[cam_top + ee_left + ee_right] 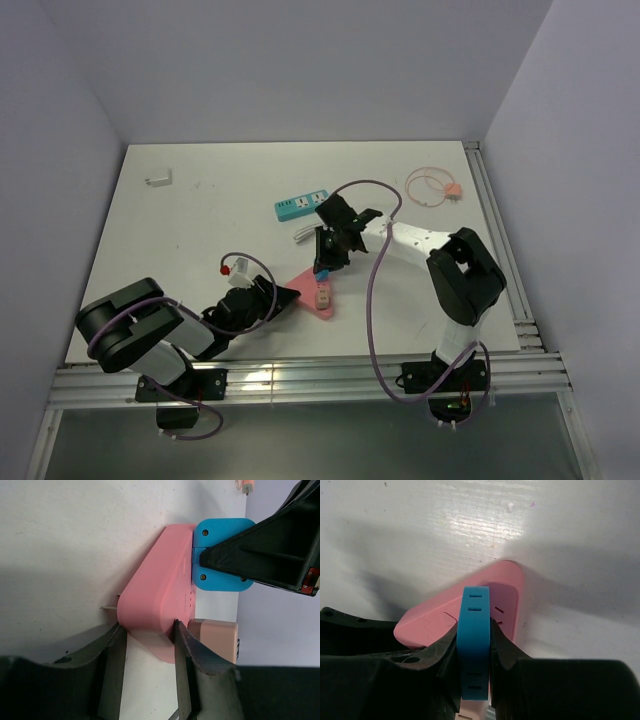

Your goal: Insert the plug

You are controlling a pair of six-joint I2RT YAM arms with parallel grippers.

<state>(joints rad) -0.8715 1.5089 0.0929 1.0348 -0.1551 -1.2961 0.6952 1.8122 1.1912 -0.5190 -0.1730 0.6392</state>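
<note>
The right end effector (475, 632) is clamped on the blue plastic plug (475, 605), which touches the socket face of the pink plastic power strip (160, 585) on the white table (60, 540). The left end effector (147, 630) grips the strip's end.

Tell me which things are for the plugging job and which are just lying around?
Job: pink power strip, blue plug, left gripper holding the strip, right gripper holding the plug.
Lying about: teal power strip, white adapter, orange cable.
</note>
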